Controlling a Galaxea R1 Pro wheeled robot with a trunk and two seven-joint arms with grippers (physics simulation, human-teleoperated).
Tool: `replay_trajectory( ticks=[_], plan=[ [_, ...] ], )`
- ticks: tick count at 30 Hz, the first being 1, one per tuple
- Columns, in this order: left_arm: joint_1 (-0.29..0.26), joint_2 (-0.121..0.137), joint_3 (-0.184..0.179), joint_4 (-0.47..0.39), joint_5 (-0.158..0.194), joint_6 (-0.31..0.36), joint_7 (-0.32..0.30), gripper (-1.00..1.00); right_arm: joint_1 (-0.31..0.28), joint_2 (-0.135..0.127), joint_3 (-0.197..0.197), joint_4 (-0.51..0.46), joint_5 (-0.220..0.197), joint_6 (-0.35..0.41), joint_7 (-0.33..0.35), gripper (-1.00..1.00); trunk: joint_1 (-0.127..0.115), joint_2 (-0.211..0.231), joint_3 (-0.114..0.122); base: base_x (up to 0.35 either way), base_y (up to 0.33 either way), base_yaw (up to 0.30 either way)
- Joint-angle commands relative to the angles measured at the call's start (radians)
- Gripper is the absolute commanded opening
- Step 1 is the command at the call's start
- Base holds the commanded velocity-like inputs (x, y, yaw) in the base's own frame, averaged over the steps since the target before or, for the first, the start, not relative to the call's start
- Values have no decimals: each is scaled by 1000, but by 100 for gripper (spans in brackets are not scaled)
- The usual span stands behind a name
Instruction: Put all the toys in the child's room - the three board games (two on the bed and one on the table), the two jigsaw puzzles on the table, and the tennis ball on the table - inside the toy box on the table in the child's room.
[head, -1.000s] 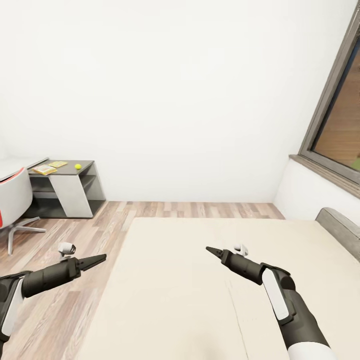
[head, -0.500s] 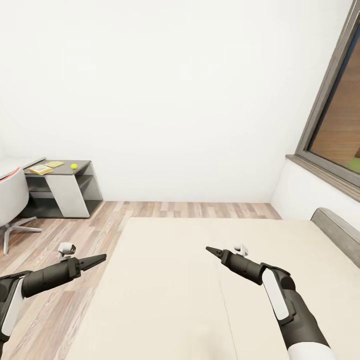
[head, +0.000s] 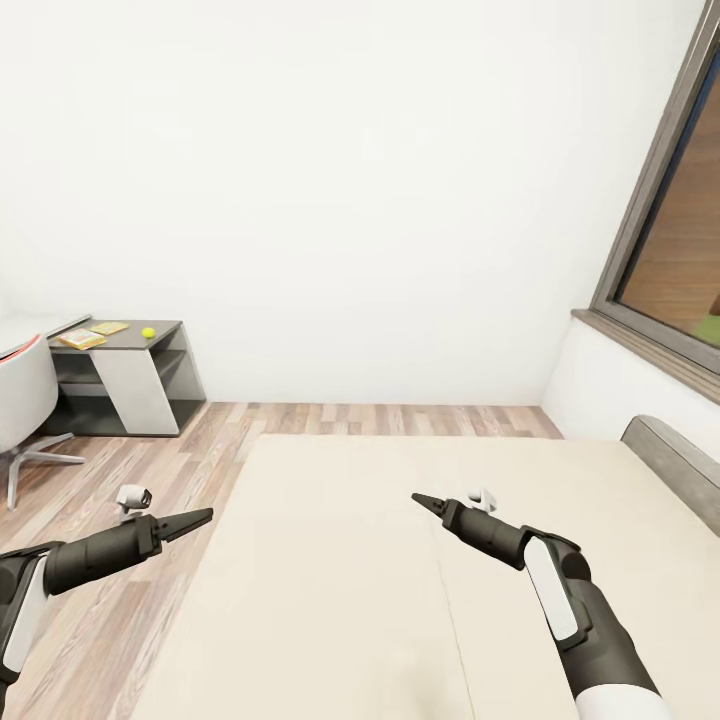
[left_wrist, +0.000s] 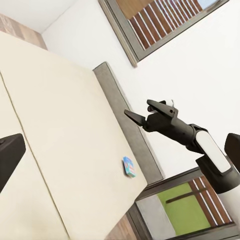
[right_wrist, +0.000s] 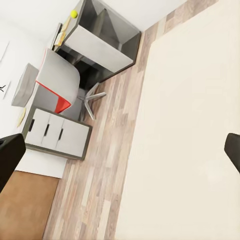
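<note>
Head view: right arm over the bed (head: 350, 600), left over the floor, facing the wall.
Left jaws (head: 195, 520) and right jaws (head: 428, 502) look open, empty; ball (head: 148, 332) on far desk (head: 165, 328).

The camera has swung right since a second ago, sliding the table (head: 118, 345) and chair (head: 22, 400) toward nine o'clock; nothing itself has moved.

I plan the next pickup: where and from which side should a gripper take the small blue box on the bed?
The blue box lies flat near the edge of the bed, beside the grey headboard. Probably best to come from above and pinch across its narrow width; its thin profile leaves little to grip from the side.
</note>
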Motion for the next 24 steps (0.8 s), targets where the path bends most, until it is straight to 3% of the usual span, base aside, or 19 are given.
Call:
replay_trajectory(
  ticks=[1,24],
  plan=[
    [-1,0,0,0,2,10,-2,100,-1,0,-2,0,-2,6,2,100,1,-2,-2,-1,0,0],
    [-1,0,-1,0,2,10,-2,100,-1,-2,-2,0,-2,6,6,100,1,-2,-2,-36,0,0]
  ],
)
